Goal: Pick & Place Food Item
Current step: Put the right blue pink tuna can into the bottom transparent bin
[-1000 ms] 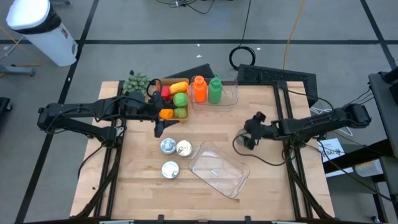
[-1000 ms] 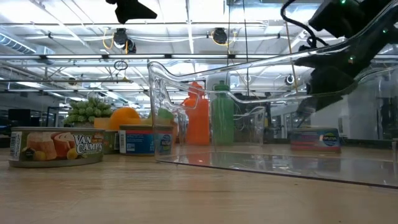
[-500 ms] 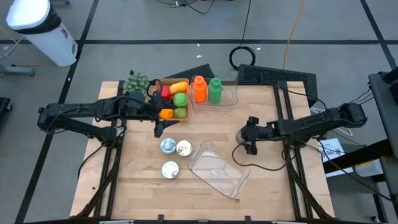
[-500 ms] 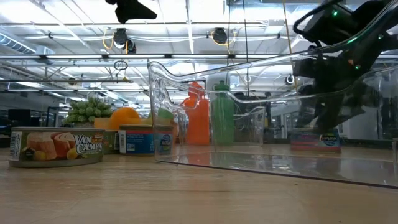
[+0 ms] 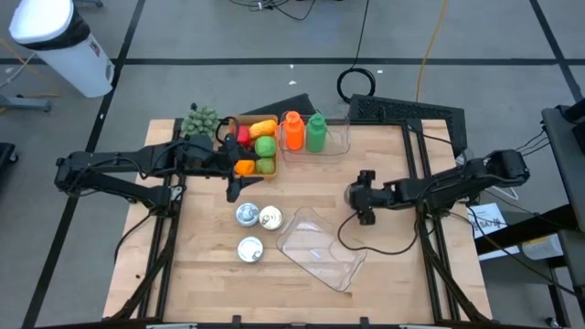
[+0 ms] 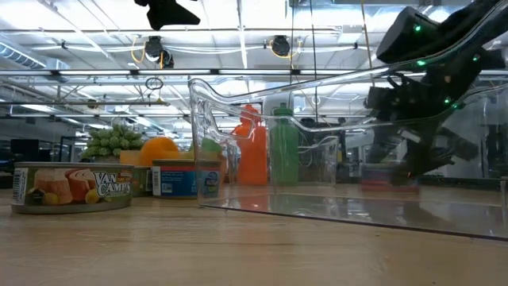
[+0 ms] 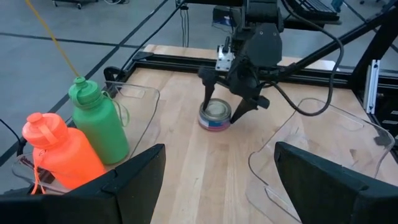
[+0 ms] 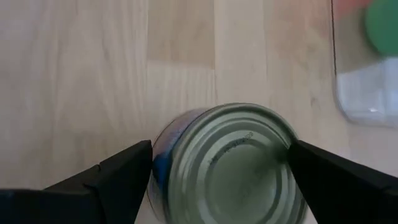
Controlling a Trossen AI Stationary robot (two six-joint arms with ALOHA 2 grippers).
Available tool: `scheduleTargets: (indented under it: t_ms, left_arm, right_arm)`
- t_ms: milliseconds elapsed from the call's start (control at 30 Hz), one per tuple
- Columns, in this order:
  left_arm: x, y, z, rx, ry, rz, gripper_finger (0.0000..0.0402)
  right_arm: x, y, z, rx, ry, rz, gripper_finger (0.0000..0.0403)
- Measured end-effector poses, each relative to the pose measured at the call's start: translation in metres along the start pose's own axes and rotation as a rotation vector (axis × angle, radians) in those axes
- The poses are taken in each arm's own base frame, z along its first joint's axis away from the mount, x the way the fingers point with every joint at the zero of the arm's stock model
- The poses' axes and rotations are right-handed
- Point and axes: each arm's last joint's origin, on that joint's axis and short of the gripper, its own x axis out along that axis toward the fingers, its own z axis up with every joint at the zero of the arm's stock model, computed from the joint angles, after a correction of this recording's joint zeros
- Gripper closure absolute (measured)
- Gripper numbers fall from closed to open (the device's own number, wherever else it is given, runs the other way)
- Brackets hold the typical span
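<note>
Straddling a can [image 8: 227, 163] on the table [image 5: 393, 265], just beside the clear tray [image 5: 320, 249], the right gripper [image 5: 365, 206] stands wide open, fingers [image 8: 118, 177] not gripping it.

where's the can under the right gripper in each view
High view: hidden beneath the right gripper, right of table centre.
Low view: cannot make it out behind the clear bin.
Left wrist view: can upper centre, between the open fingers.
Right wrist view: can fills lower centre.
Shared landmark: green bottle.
</note>
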Motion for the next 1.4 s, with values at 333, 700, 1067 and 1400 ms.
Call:
scheduleTargets:
  t_ms: [333, 700, 1067, 1400]
  left_arm:
    - [0.000, 0.000, 0.000, 0.002, 0.004, 0.000, 0.0092]
    - [0.000, 0.000, -0.002, 0.001, 0.017, 0.000, 0.0091]
    - [0.000, 0.000, -0.003, 0.000, 0.031, 0.000, 0.0091]
    - [0.000, 0.000, -0.003, 0.000, 0.031, 0.001, 0.0092]
  right_arm:
    - [-0.006, -0.015, 0.004, 0.026, -0.029, -0.069, 0.0046]
    - [0.006, -0.042, -0.012, 0.209, 0.095, -0.124, 0.0046]
    - [0.029, -0.047, -0.039, 0.301, 0.209, -0.110, 0.0053]
    - [0.028, -0.038, -0.035, 0.271, 0.182, -0.075, 0.0210]
